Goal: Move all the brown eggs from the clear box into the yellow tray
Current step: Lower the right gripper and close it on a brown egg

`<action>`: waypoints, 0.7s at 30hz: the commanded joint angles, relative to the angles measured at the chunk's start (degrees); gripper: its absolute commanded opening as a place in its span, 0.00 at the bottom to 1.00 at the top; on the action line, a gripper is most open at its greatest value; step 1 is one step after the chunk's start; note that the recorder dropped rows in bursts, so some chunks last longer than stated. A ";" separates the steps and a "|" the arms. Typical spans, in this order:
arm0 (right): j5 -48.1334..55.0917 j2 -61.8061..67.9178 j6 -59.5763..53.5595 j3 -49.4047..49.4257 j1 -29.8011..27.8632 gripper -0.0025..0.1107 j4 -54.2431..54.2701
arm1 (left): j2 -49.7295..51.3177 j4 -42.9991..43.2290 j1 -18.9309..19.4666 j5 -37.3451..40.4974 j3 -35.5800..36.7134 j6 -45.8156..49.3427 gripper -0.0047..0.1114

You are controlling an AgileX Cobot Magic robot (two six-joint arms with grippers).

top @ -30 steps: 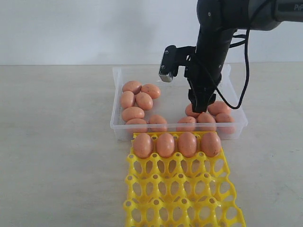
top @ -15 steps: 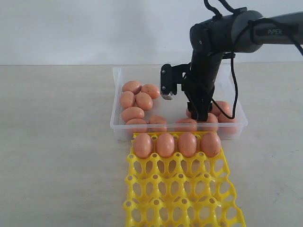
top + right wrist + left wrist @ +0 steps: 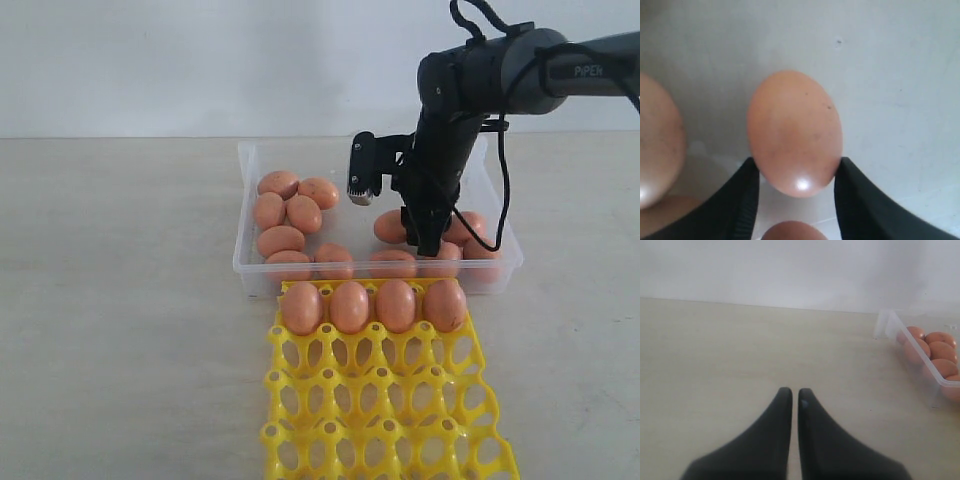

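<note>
Brown-shelled, slick: pinches one brown egg [image 3: 792, 130] near its end between the right gripper's [image 3: 796, 165] fingers [image 3: 740, 200], low inside the clear box [image 3: 250, 262] beside other eggs [image 3: 655, 140]; risks squirting it onto them during the lift toward the yellow tray [image 3: 390, 420], with left gripper [image 3: 795, 392] closed.

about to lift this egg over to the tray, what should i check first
1. Egg held by the right gripper: ok, a finger touches each side.
2. Egg off the box floor: cannot tell.
3. Free cups in the tray: ok, only the row nearest the box holds tray eggs.
4. Left gripper out of the way: ok, shut over bare table.
</note>
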 commanded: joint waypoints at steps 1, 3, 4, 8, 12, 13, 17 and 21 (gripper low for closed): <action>0.05 -0.13 -0.08 -0.17 -0.31 0.42 1.01 | -0.13 0.21 -0.20 -0.75 0.23 0.24 0.08; 0.05 -0.13 -0.08 -0.17 -0.21 0.50 1.61 | -0.13 0.21 -0.20 -0.75 0.23 0.24 0.08; 0.05 -0.13 -0.08 -0.17 -0.21 0.52 1.94 | -0.13 0.21 -0.20 -0.75 0.23 0.24 0.08; -0.48 -0.13 -0.08 -0.17 -0.21 0.52 3.25 | -0.13 0.21 -0.20 -0.75 0.23 0.24 0.08; -1.14 -0.13 -0.30 -0.17 -0.21 0.52 3.54 | -0.13 0.21 -0.20 -0.75 0.23 0.24 0.08; -1.28 -0.13 -0.30 -0.17 -0.21 0.52 3.54 | -0.13 0.21 -0.20 -0.75 0.23 0.24 0.08; -1.54 -0.13 -0.41 -0.17 -0.21 0.52 4.58 | -0.13 0.21 -0.20 -0.75 0.23 0.24 0.08; -2.16 -0.13 -1.31 -0.17 -0.21 0.52 5.11 | -0.13 0.21 -0.20 -0.75 0.23 0.24 0.08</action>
